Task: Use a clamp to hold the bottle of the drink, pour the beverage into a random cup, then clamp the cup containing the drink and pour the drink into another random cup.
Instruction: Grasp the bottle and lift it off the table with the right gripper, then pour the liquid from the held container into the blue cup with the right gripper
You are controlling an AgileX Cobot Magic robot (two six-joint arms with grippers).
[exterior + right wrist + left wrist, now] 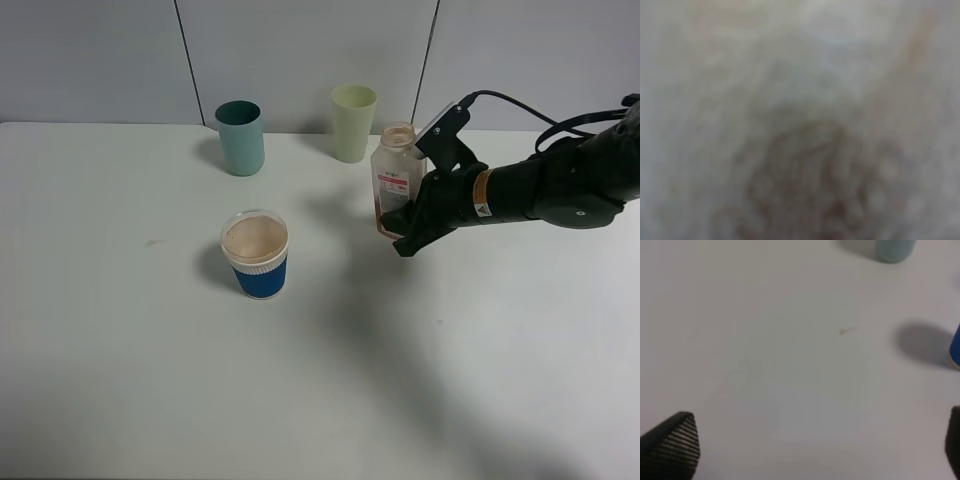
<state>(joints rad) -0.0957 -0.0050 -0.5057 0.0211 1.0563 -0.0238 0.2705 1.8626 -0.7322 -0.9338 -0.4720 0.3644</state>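
My right gripper is shut on the lower body of the bottle. The bottle stands nearly upright just above the table at centre right, with a little brown beverage at its bottom. The right wrist view is a close blur of the bottle. Left of centre, the blue cup holds brown beverage. The teal tumbler stands at the back. My left gripper is open over bare table, both fingertips wide apart. The blue cup's edge and the teal tumbler's base show in that view.
A pale yellow-green tumbler stands at the back, just left of the held bottle. A small brownish stain marks the white table left of the blue cup, and the stain shows again in the left wrist view.
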